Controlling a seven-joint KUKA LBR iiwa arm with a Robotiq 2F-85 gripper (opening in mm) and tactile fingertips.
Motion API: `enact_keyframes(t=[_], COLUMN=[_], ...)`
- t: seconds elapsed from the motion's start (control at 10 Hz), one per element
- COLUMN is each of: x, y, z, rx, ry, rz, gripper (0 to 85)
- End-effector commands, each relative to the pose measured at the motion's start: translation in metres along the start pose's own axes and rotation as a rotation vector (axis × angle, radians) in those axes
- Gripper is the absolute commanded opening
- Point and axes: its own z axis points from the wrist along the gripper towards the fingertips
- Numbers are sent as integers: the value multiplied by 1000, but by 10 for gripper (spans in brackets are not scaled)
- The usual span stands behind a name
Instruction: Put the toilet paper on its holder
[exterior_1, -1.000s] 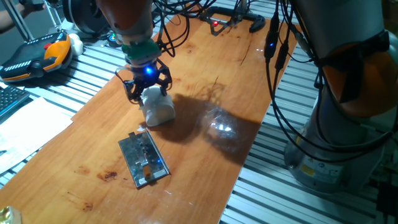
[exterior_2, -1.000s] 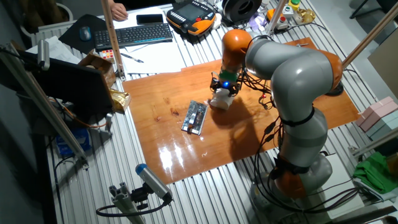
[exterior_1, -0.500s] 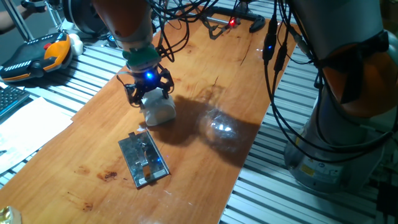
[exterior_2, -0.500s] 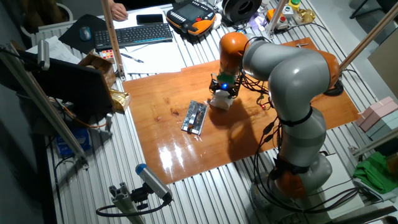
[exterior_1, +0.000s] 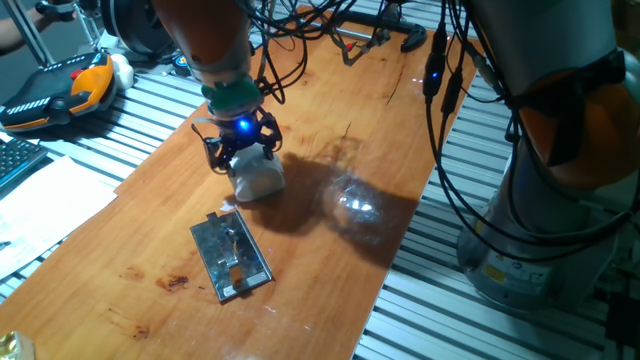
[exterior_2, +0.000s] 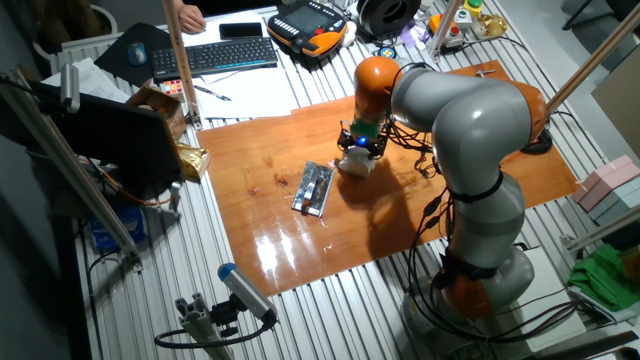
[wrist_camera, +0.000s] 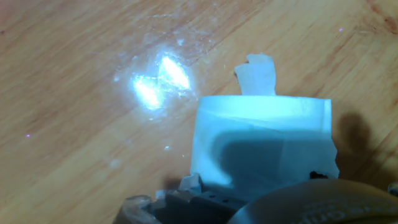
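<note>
My tool (exterior_1: 241, 152) sat low over the roll (exterior_1: 256, 176); I could not tell its grip. Next, I judged: stay low at the roll, not lift yet.

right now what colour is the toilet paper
White, tinted bluish by the tool's light; the toilet paper shows best in the hand view.

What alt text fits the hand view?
A white toilet paper roll fills the lower right, lying on a glossy wooden table, a small torn flap sticking out past its far edge. Dark gripper parts edge the bottom; a bright glare spot lies left of the roll.
</note>
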Motion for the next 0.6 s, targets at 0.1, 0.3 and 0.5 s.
enact_keyframes(t=[0.1, 0.3, 0.5], x=[0, 0, 0], y=[-1, -4, -5], z=[1, 2, 2], rx=[2, 4, -11], ry=[-3, 2, 13], rz=[-21, -67, -101], gripper=[787, 583, 337])
